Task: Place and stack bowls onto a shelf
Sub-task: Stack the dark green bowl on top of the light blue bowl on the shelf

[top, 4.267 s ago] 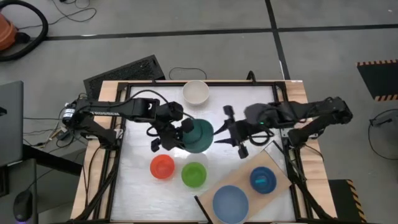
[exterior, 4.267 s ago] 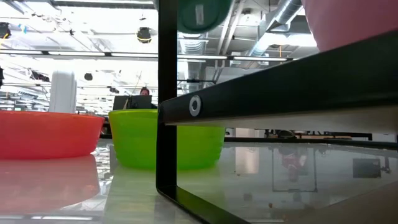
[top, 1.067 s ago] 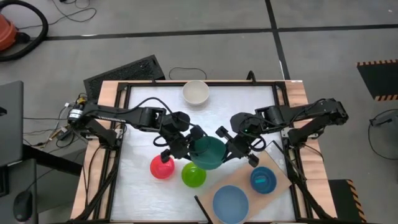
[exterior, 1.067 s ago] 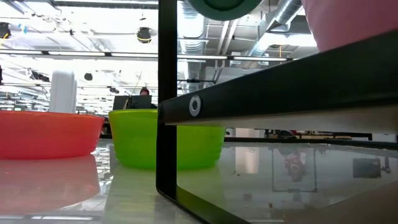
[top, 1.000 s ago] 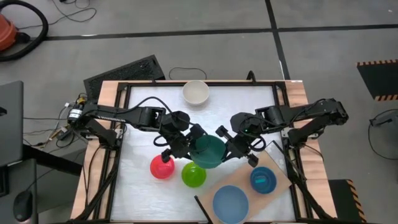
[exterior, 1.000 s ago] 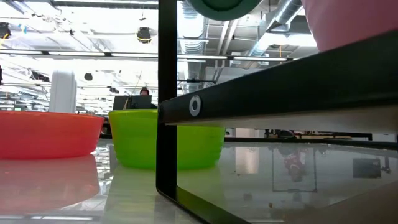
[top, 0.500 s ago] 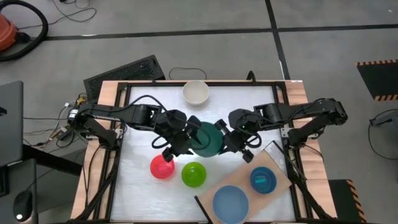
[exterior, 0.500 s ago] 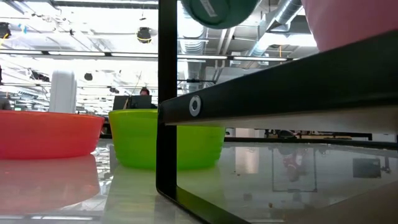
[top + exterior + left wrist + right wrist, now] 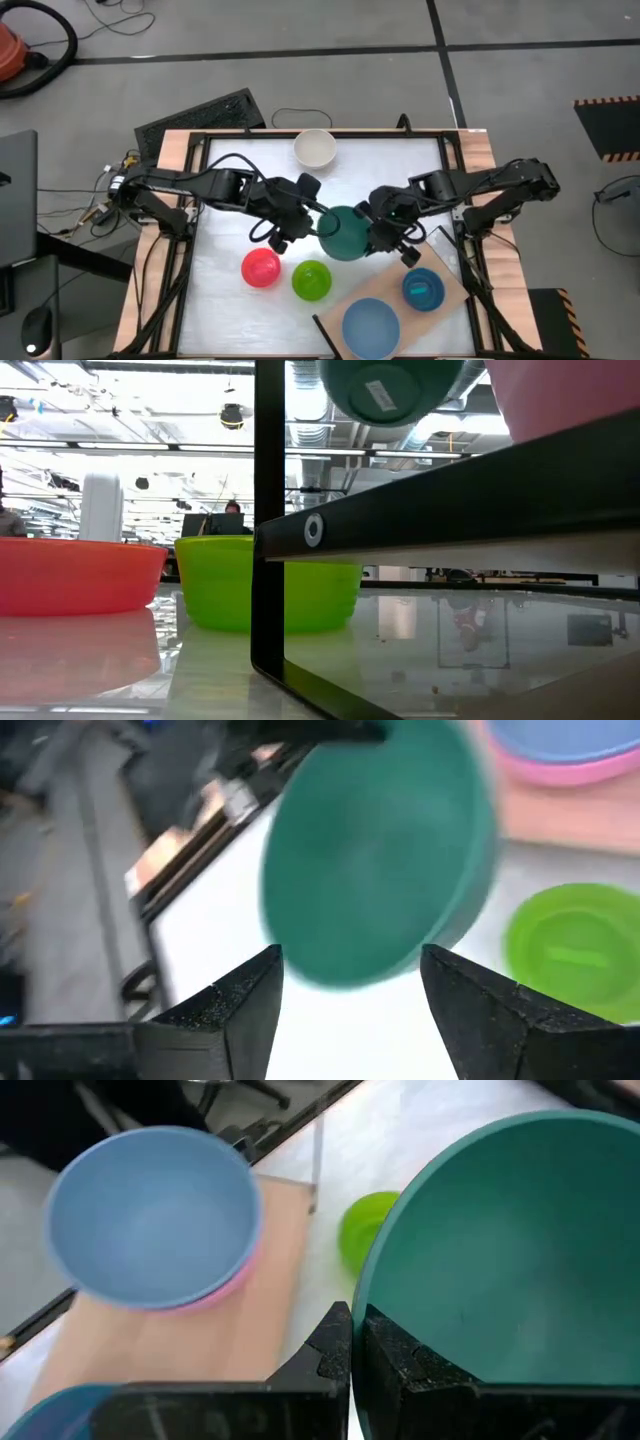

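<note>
A dark teal bowl (image 9: 345,232) hangs tilted above the table's middle; the low view shows its underside (image 9: 390,390). My right gripper (image 9: 372,236) is shut on its rim. My left gripper (image 9: 304,214) stands open just left of it, with the bowl's open inside ahead of its spread fingers and apart from them. On the shelf (image 9: 400,262), at the near right, a slate blue bowl (image 9: 371,325) sits nested in a pink one, beside a cyan bowl (image 9: 423,288). A red bowl (image 9: 261,268), a lime green bowl (image 9: 311,280) and a cream-white bowl (image 9: 314,148) stand on the table. My right gripper pinches the teal bowl's rim (image 9: 360,1305), with one finger (image 9: 400,1365) inside the bowl and one (image 9: 325,1355) outside. It comes at the bowl from the table's right. The bowl is lifted clear of the table and tipped a little, mouth still up.
A black frame (image 9: 320,135) runs round the white table top. The shelf's dark edge bar (image 9: 450,510) and an upright post (image 9: 268,510) fill the low view. A keyboard (image 9: 200,115) lies beyond the far left corner.
My left gripper has opened and risen a little beside the teal bowl. The bowl stays with my right gripper, has gone a little toward the table's right and has tipped a little, still mouth-up.
</note>
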